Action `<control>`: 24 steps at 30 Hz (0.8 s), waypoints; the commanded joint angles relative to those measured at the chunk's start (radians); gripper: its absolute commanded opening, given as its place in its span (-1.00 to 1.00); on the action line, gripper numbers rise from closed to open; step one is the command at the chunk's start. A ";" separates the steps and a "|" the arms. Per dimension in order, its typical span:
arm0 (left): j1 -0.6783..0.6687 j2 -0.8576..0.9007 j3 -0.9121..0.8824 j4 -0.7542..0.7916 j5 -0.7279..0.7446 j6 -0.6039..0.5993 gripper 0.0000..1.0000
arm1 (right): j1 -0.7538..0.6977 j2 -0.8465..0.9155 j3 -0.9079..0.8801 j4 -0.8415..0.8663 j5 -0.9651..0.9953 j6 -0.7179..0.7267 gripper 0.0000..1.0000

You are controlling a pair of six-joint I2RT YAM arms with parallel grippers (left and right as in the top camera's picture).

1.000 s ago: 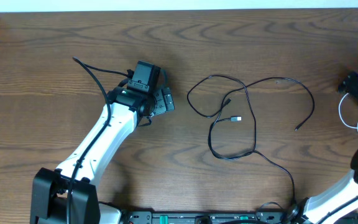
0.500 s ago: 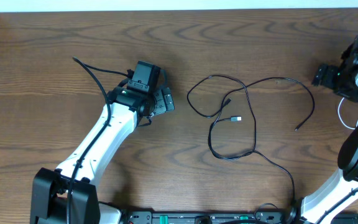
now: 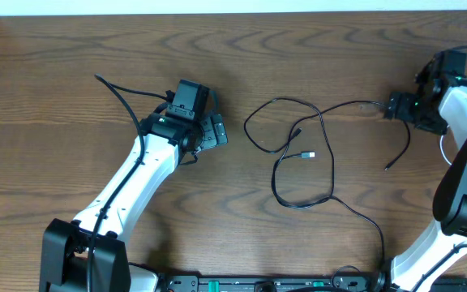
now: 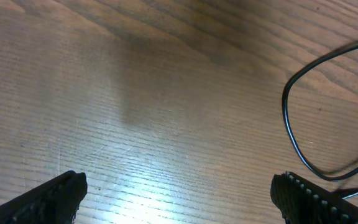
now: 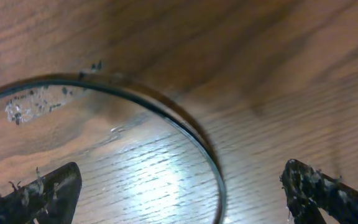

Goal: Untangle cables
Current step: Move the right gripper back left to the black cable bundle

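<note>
Viewing a brown wood-grain worktop (image 3: 71, 73)
We see both tools spread apart, empty: right tool (image 3: 394, 106) above the black cable (image 3: 274, 182) (looped mid-worktop), left tool (image 3: 217, 131) beside it; white cable (image 3: 444, 148) at right edge.

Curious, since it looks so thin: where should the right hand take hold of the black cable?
On the single curved stretch of the black cable under the open right hand, coming straight down, one finger each side. It lies flat there, clear of its own crossings, so likely only one strand gets pinched.
</note>
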 commanded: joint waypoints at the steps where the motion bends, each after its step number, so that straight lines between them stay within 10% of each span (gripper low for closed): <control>1: 0.002 -0.002 0.003 -0.002 -0.013 0.006 0.99 | 0.019 0.012 -0.046 0.027 -0.008 -0.013 0.99; 13: 0.002 -0.002 0.003 -0.003 -0.013 0.006 0.99 | 0.068 0.012 -0.267 0.253 -0.061 -0.013 0.87; 20: 0.002 -0.002 0.003 -0.003 -0.013 0.006 0.99 | 0.118 0.012 -0.388 0.384 -0.153 -0.013 -0.25; 22: 0.002 -0.002 0.003 -0.003 -0.013 0.006 0.99 | 0.138 0.012 -0.401 0.389 -0.153 -0.004 -0.95; 24: 0.002 -0.002 0.003 -0.003 -0.013 0.006 0.99 | 0.163 0.012 -0.406 0.388 -0.153 -0.002 -0.98</control>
